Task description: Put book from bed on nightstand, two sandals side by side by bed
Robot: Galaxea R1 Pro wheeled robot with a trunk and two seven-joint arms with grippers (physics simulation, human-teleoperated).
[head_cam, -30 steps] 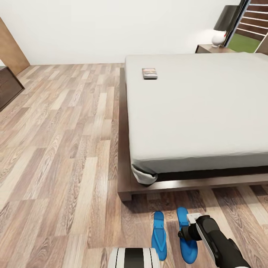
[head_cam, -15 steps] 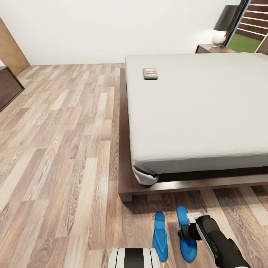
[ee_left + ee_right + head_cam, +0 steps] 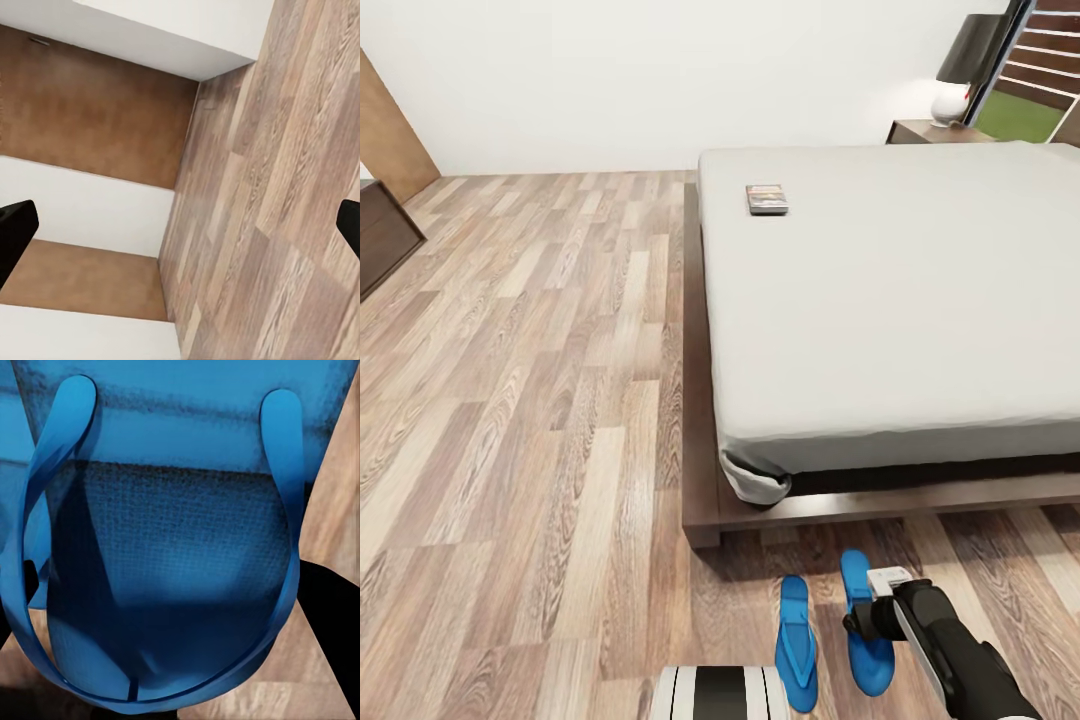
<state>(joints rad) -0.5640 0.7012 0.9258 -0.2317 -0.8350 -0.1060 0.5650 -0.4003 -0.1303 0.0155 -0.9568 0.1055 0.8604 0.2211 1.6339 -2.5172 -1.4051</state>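
Right over one sandal (image 3: 863, 628) seen against the floor (image 3: 540, 400), whether gripping it or not unclear, the right gripper (image 3: 863, 622) has the other sandal (image 3: 796, 640) just left; left gripper (image 3: 180, 225) open; book (image 3: 767, 199) far ahead on bed (image 3: 900, 300).

Bright, even render; soft shadow under the bed (image 3: 880, 300) frame; the close sandal (image 3: 172, 547) looks grainy, perhaps blurred.

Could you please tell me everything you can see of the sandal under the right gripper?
The sandal is bright blue, flat, with a long narrow sole and a Y-shaped thong strap arching over a textured footbed. It is seen against the wood-plank floor just off the bed's foot corner, beside and roughly parallel to the second sandal, a narrow gap between them. The right gripper is right over its middle; whether it grips cannot be told.
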